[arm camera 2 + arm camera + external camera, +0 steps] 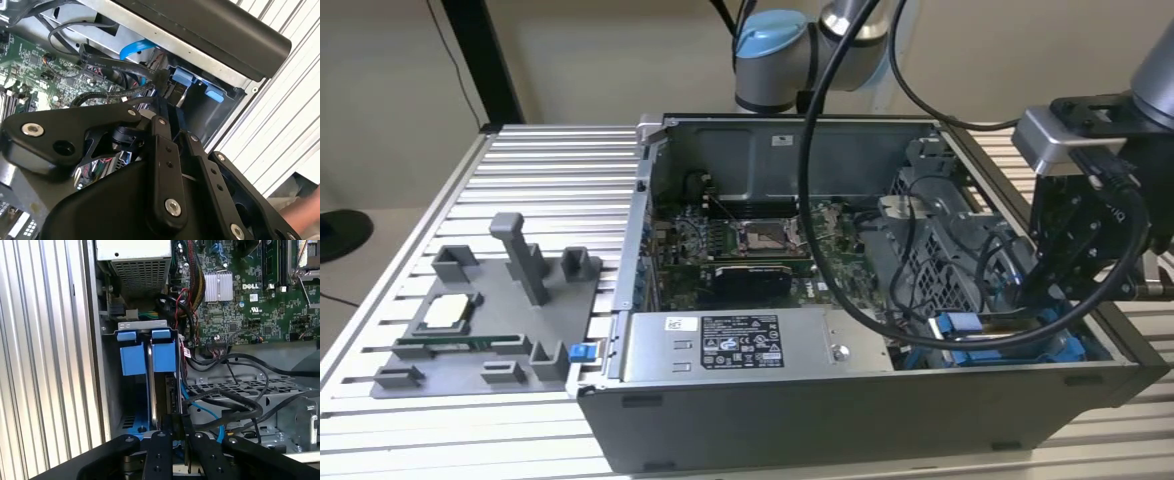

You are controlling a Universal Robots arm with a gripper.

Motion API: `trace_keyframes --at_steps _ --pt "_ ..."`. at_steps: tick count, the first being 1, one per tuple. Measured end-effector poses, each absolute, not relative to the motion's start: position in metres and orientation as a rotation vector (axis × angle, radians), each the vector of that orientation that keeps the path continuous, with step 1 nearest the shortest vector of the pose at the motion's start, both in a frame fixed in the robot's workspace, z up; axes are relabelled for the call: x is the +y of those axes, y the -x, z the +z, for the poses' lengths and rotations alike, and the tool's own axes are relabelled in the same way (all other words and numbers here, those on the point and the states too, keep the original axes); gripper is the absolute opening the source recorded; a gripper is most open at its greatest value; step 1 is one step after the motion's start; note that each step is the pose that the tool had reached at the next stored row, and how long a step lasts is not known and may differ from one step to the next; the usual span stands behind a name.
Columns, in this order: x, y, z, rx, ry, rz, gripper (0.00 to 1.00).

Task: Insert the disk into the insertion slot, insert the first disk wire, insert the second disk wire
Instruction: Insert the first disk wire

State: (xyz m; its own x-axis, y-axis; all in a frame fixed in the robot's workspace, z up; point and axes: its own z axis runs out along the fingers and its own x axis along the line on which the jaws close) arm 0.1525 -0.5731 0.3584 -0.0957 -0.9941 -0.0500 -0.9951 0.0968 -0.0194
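In the exterior view, you see the open computer case [854, 420] standing on the ribbed metal bench [547, 170]. The arm reaches down into the case's front corner on the exterior view's right. The pincer [1057, 290] hangs there among black cables [854, 180], just above the insertion slot [1027, 348], where blue plastic shows. The grey power-supply box [734, 345] lies along the front of the case, beside that corner, and the motherboard [747, 240] sits behind it. A grey fixture [480, 320] holding small parts rests on the bench, well apart on the exterior view's left.

In the second wrist view, you look along the black linkage to the pincer [167, 94]. It is drawn narrow, with its tips close together. They sit just beside the two blue tabs of the disk [182, 77], under the dark rim of the case. A flat blue cable [137, 48] and black wires cross the motherboard side.

In the first wrist view, the disk [164, 357] stands edge-on down inside the insertion slot [141, 325]. Its two blue tabs sit side by side with a thin silver edge running between them. The pincer [175, 419] is narrow here too, and its tips are over the near end of the blue frame. You cannot tell whether they pinch it or only touch it. Loose black wires [235, 405] and a thin blue cable [200, 407] lie over the perforated metal just beside the slot.
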Motion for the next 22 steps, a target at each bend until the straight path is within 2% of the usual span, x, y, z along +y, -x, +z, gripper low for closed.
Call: trace_keyframes --at_steps 22 --pt "-0.572 -0.158 0.345 2.276 2.111 0.030 0.00"
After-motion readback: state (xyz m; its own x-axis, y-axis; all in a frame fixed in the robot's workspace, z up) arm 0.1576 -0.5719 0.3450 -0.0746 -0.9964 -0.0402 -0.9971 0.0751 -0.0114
